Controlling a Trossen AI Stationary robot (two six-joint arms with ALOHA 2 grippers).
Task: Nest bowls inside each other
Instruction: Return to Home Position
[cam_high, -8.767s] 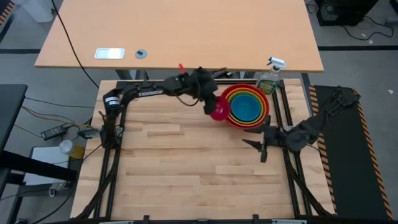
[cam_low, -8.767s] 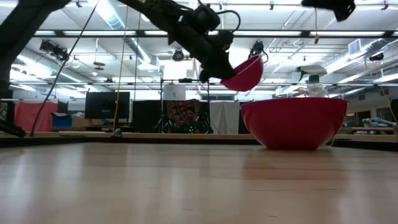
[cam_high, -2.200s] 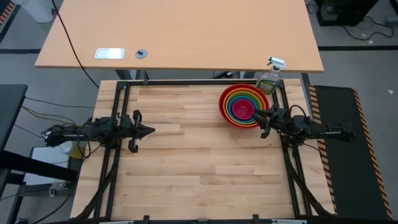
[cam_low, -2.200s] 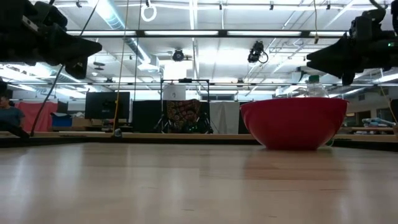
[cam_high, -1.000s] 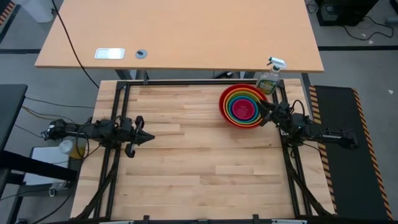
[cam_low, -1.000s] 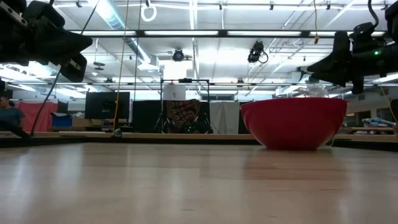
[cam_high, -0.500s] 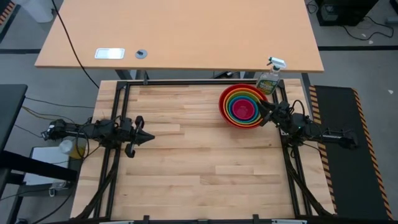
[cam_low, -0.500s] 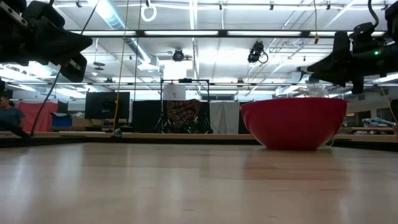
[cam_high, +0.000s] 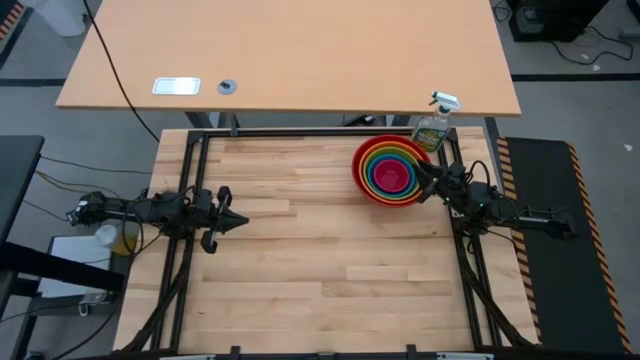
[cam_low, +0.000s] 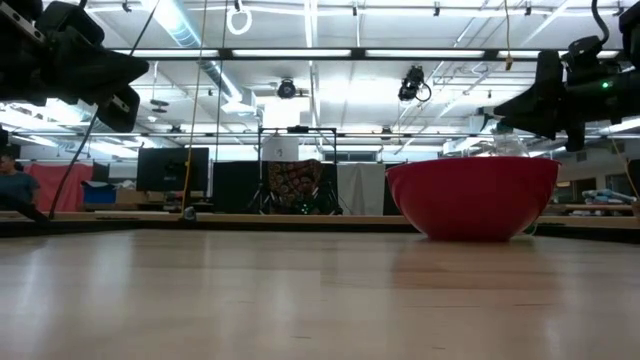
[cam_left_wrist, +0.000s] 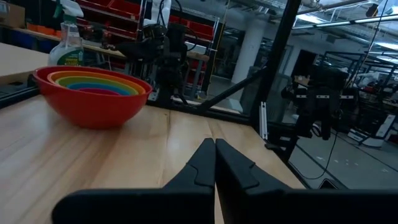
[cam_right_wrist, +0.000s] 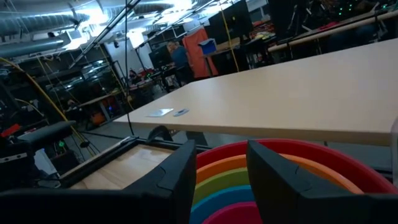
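Looked down on the wooden table (cam_high: 300, 280). Found the red bowl (cam_left_wrist: 93, 109) at its 1 o'clock, with the orange bowl (cam_right_wrist: 214, 163), lime green bowl (cam_right_wrist: 217, 180), blue bowl (cam_right_wrist: 221, 198) and pink bowl (cam_high: 393, 176) nested inside, each in the one before. Saw the left gripper (cam_left_wrist: 214, 162) at the table's 9 o'clock edge, well apart, fingers pressed together on nothing. Saw the right gripper (cam_high: 425, 182) just beside the stack at 4 o'clock, fingers parted, empty. Noted a spray bottle (cam_high: 433, 128) at the stack's 1 o'clock.

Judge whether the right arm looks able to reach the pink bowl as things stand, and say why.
Probably yes. The right gripper sits beside the rim of the red bowl, fingers open, and the pink bowl lies innermost with nothing covering it; the arm would need to lift over the rims.
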